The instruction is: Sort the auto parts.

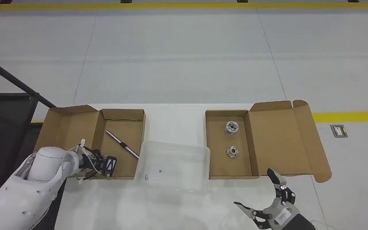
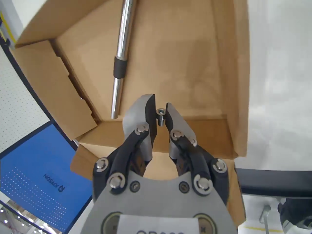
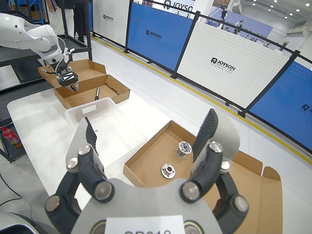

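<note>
My left gripper (image 2: 160,113) is shut on a small silver screw (image 2: 160,116), held just above the near end of the left cardboard box (image 1: 135,118). A long metal rod (image 2: 121,47) with a black sleeve lies inside that box, also seen from above as the rod (image 1: 123,143). In the top view the left gripper (image 1: 109,165) sits at the box's front left corner. The right cardboard box (image 1: 214,144) holds two round metal hubs (image 1: 231,126) (image 1: 233,152). My right gripper (image 1: 263,194) is open and holds nothing, near the table's front right, short of that box.
A clear plastic bin (image 1: 172,165) stands between the two boxes, with two tiny parts (image 1: 160,170) in it. Both boxes have their lids folded outward: left lid (image 1: 63,123), right lid (image 1: 282,138). A black side stand with a red bottle (image 3: 9,136) is beside the table.
</note>
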`<action>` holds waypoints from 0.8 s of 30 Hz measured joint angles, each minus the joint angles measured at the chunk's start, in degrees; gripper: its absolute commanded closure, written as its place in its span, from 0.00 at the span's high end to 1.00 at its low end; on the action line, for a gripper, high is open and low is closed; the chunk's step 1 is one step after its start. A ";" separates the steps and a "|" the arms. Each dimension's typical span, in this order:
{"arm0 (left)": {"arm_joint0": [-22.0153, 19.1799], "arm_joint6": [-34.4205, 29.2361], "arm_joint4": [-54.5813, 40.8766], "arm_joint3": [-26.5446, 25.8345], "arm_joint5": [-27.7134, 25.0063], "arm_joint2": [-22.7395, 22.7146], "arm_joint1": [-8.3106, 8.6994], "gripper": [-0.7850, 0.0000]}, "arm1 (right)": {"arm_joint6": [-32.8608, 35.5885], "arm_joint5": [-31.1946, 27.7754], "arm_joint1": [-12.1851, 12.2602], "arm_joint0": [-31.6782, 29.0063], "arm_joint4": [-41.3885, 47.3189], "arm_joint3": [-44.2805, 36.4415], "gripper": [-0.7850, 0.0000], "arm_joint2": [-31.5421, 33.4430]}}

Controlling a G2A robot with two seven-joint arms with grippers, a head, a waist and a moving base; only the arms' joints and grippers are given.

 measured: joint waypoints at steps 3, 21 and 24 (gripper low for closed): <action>-1.73 -1.25 -0.29 1.64 0.13 1.85 -0.90 0.00 | 0.00 0.00 0.00 0.00 0.00 0.00 1.00 0.00; -14.84 2.70 -0.14 18.70 3.12 15.51 -8.06 0.15 | 0.00 0.00 0.00 0.00 0.00 0.00 1.00 0.00; -15.92 3.27 -0.10 20.32 3.45 16.49 -8.69 0.24 | 0.00 0.00 0.00 0.00 0.00 0.00 1.00 0.00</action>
